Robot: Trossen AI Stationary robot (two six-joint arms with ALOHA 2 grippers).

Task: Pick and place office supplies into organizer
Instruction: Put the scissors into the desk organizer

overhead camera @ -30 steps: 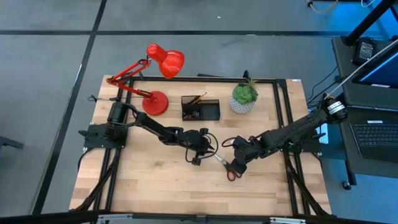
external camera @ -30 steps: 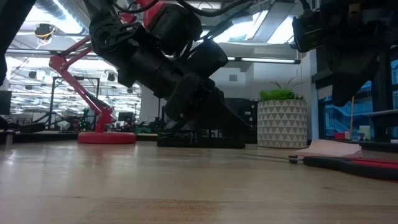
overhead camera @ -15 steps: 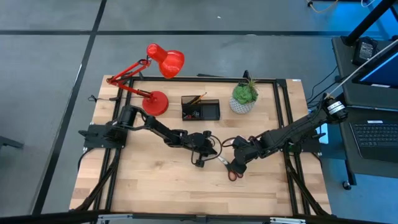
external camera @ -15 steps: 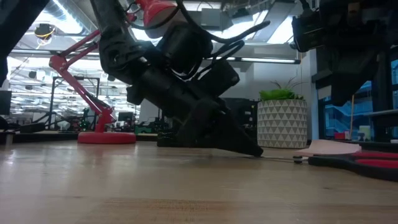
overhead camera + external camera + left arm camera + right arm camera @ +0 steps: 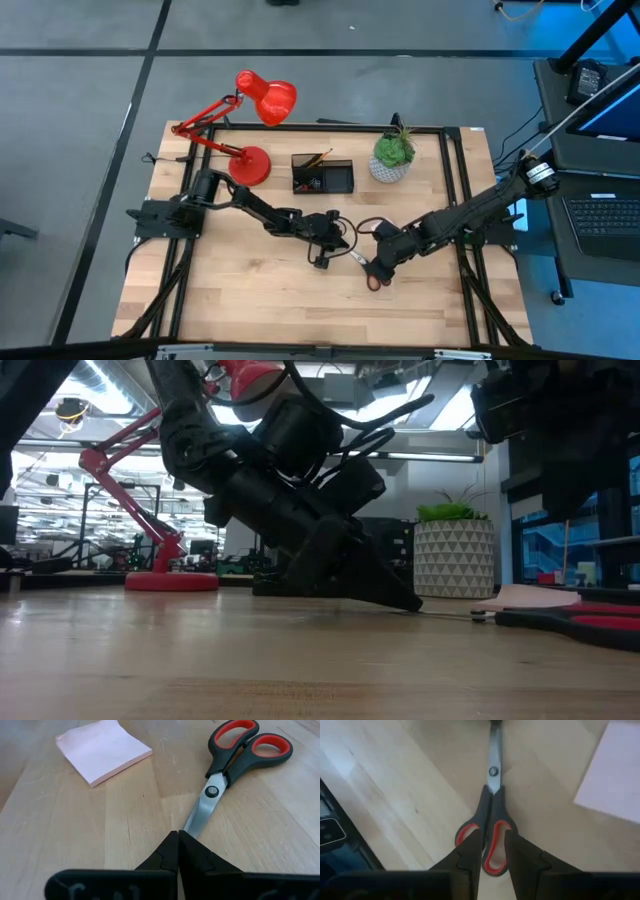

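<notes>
Currently, step: scissors (image 5: 226, 775) are being gripped at the blade tip.
Left hand (image 5: 178, 851): pressed together on the blade tip.
Right hand (image 5: 487, 851): part-spread above the handles.
Next: a joint lift towards the organizer (image 5: 322, 175) is judged necessary.

Scissors (image 5: 220, 780), pink pad (image 5: 102, 751) on wooden table (image 5: 60, 835)

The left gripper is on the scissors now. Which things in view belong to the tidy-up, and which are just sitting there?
Job: scissors, blade tip in left gripper, handles below right gripper; pink sticky-note pad; organizer.
Lying about: red desk lamp; potted plant.
</notes>
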